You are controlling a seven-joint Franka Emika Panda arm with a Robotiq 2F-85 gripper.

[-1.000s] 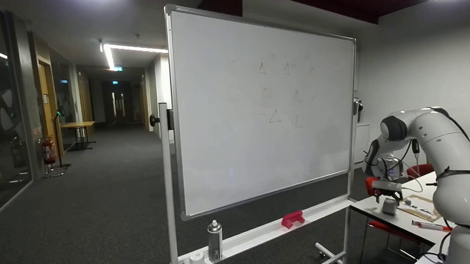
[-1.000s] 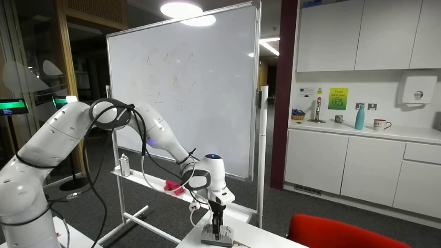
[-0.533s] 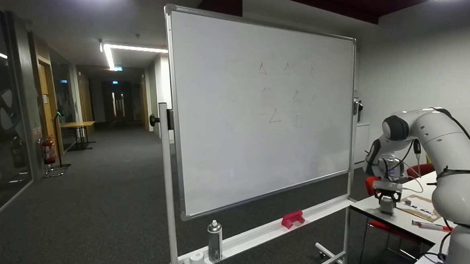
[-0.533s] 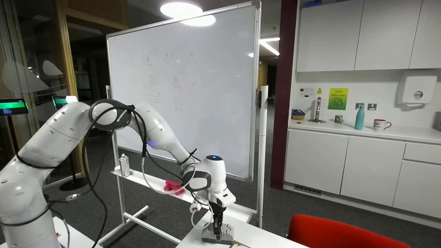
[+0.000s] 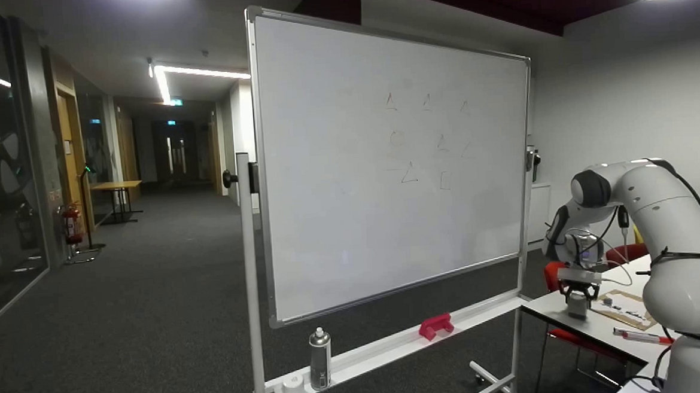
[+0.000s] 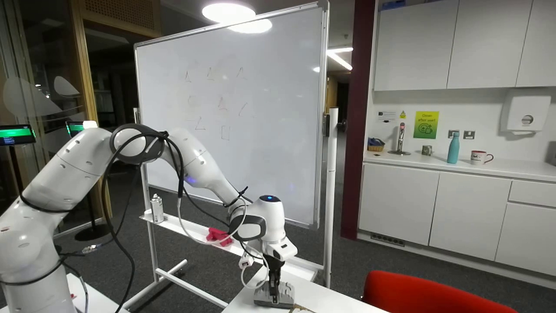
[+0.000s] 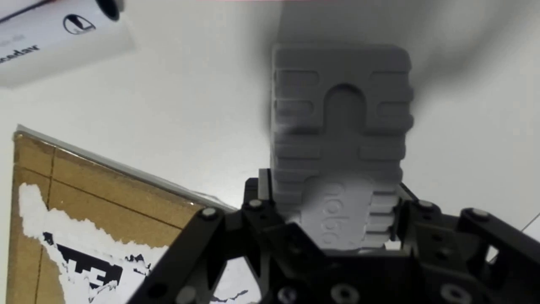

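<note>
A grey ribbed whiteboard eraser (image 7: 344,139) with raised "nobo" lettering lies between the fingers of my gripper (image 7: 335,190). Both fingers press against its long sides, near the end closest to the wrist. In an exterior view the eraser (image 5: 577,309) appears under the gripper, at or very near the white table top; a gap beneath cannot be made out. The eraser (image 6: 284,296) is partly covered by a black finger in an exterior view. A whiteboard (image 5: 351,220) on a stand carries faint drawn triangles and a rectangle.
On the table beside the eraser lie a brown cardboard piece (image 7: 105,181) with torn white paper and a white marker (image 7: 50,33). The board's tray (image 5: 370,354) bears a spray can (image 5: 321,363) and a red holder (image 5: 436,327). A red chair (image 6: 425,291) stands beyond the table.
One second ago the jaws stood wide apart over the eraser; half a second ago they had come together on its sides. Since then the arm has barely moved.
</note>
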